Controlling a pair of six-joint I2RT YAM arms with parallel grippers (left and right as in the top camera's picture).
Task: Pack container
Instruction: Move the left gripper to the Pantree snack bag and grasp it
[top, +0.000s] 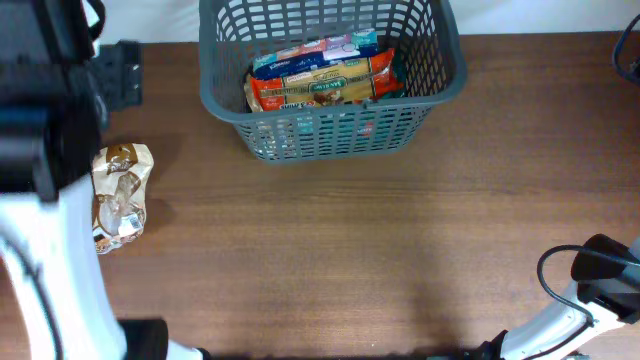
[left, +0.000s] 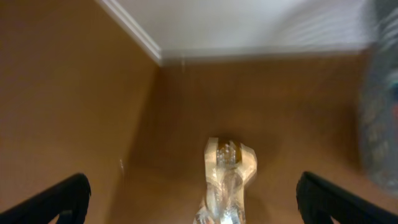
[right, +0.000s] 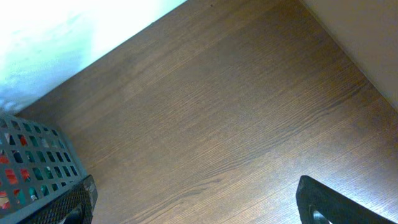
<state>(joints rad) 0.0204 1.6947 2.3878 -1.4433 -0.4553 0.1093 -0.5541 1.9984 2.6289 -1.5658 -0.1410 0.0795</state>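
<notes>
Left arm (top: 40, 100): closest to the overhead lens, my dark upper links crowd the table's left edge, and a white link runs down out of frame.
Left claw (left: 196, 202): spread wide, its two black fingertips sit in opposite lower corners of the wrist view. It grips nothing.
Clear bag (top: 120, 195): a crinkled see-through packet with a tan-and-gold label lies on the wood at the table's left side, partly tucked under my left arm. From the left wrist, the clear bag (left: 229, 177) lies below and between the parted fingers and touches neither.
Container (top: 225, 105): the dark grey slotted basket stands at the far middle of the table, well apart from the clear bag and to its right. One corner of the container (right: 31, 155) enters the right wrist view at lower left, with red and teal showing through its slots.
Inside the container: an orange-red packet (top: 320, 88) with a yellow label lies flat, and a blue-and-white packet (top: 315, 50) lies just behind it.
Right arm (top: 600, 280): it sits low at the near right corner, a white link with a black cable looped above it.
Right claw (right: 199, 205): it is open wide and empty, held over bare wood.
Table (top: 350, 250): brown wood grain.
Right edge, left wrist view: a grey-blue shape, too blurred to name.
</notes>
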